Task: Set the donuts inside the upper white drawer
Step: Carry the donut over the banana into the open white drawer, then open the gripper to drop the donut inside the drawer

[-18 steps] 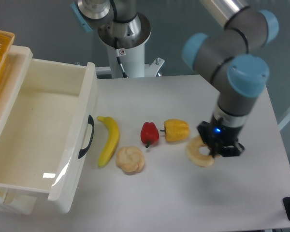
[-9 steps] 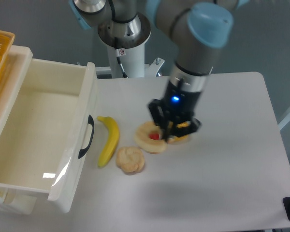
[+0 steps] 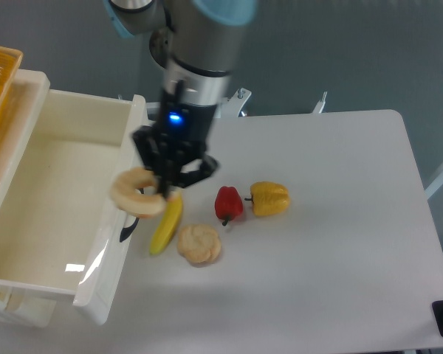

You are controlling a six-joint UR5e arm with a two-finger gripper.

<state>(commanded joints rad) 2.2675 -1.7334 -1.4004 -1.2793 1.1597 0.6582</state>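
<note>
Jaws pinching the donut (image 3: 136, 193), my gripper (image 3: 165, 184) hanging right over the front wall of the upper white drawer (image 3: 59, 214), which is open and roomy inside. Banana (image 3: 167, 220), bun (image 3: 199, 243), red pepper (image 3: 228, 204) and yellow pepper (image 3: 269, 198) sit on the white surface (image 3: 332, 243). Half a second ago I was over the peppers; now I'm further left.
</note>
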